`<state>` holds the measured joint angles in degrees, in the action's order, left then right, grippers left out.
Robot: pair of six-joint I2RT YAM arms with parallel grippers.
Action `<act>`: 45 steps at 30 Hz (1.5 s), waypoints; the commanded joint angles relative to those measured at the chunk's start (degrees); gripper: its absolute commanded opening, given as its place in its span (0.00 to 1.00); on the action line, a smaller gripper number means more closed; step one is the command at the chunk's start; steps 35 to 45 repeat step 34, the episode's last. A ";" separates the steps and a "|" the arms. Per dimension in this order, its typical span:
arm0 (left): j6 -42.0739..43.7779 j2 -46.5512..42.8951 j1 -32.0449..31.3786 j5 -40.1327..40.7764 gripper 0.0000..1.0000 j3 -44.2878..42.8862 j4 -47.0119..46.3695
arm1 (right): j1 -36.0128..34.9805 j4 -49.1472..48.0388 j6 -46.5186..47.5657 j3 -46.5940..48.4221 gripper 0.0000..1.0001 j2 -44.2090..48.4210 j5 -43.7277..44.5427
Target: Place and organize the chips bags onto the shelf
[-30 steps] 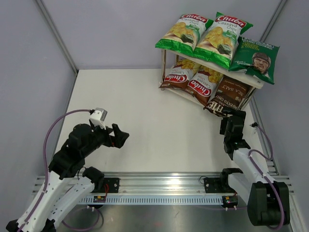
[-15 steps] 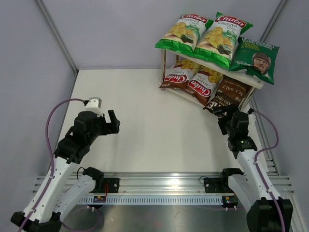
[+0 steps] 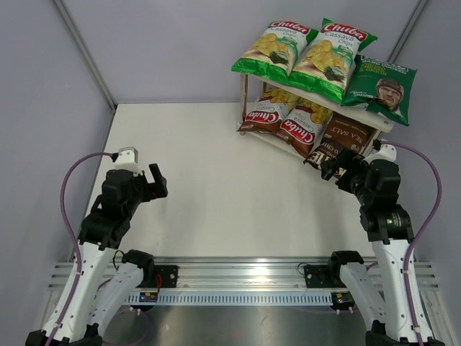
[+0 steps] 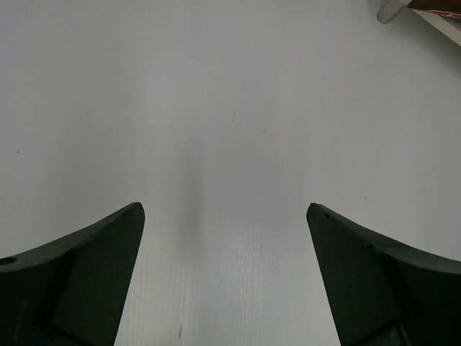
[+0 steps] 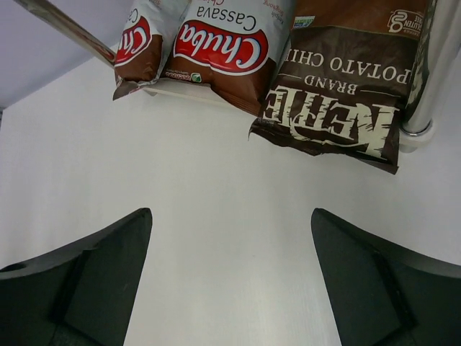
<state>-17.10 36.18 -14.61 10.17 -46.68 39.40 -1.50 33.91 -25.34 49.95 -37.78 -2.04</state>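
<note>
The shelf (image 3: 244, 99) stands at the back right with all the chips bags on it. Its top board carries two green Chuba bags (image 3: 274, 47) (image 3: 333, 58) and a dark green portrait bag (image 3: 382, 88). Two brown-red Chuba bags (image 3: 270, 109) (image 3: 306, 124) and the dark Kettle bag (image 3: 338, 144) lie on the lower board. My right gripper (image 3: 335, 171) hangs open just in front of the Kettle bag (image 5: 338, 108), holding nothing (image 5: 231, 211). Over the bare left side of the table my left gripper (image 3: 159, 182) is open and empty (image 4: 224, 207).
The white table (image 3: 230, 180) is walled by grey panels on the left, back and right. A metal shelf post (image 5: 425, 94) stands right of the Kettle bag. A shelf foot (image 4: 392, 9) shows in the left wrist view's top right corner. The mounting rail (image 3: 238, 277) runs along the near edge.
The right arm has risen. The left gripper moved left and away from the table's middle; the right wrist swung out to the right. Both grippers stayed open, and the bags did not move.
</note>
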 commanded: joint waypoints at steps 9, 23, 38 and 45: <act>0.67 -5.77 0.20 4.41 0.99 1.94 -0.73 | -2.63 17.93 12.07 14.44 1.00 1.30 1.69; 3.39 -11.66 0.11 0.73 0.99 -5.35 4.98 | -3.16 19.09 17.35 16.59 0.99 7.54 1.34; 3.92 -11.84 0.11 1.51 0.99 -5.71 4.11 | -3.16 16.54 15.50 15.70 1.00 7.63 1.60; 3.92 -11.84 0.11 1.51 0.99 -5.71 4.11 | -3.16 16.54 15.50 15.70 1.00 7.63 1.60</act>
